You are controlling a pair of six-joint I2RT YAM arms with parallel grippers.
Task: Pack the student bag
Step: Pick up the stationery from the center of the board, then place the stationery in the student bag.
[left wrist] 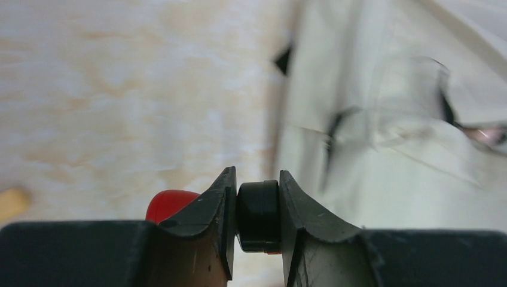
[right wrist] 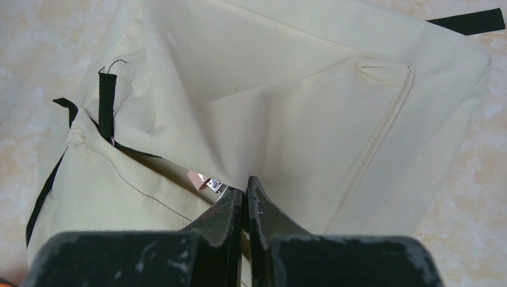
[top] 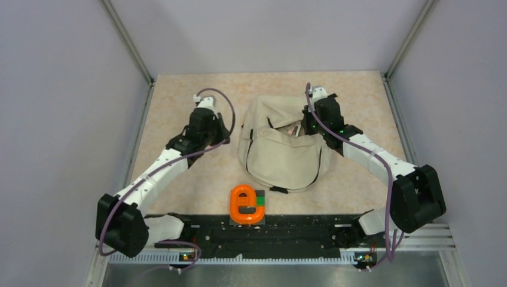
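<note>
The bag (top: 281,152) lies at the centre of the table (top: 179,179); the right gripper (right wrist: 245,192), fingers closed, pinches its rim at 2 o'clock. The left gripper (left wrist: 257,177), at the bag's 9 o'clock, clamps a black cylinder (left wrist: 258,218). Risk: the fabric slips free, the mouth collapses, and the cylinder snags the rim.

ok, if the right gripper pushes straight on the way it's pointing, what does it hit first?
The student bag: the right gripper, tips closed, sits at a fabric fold by the bag's opening, so it'd likely press straight into cloth.
</note>
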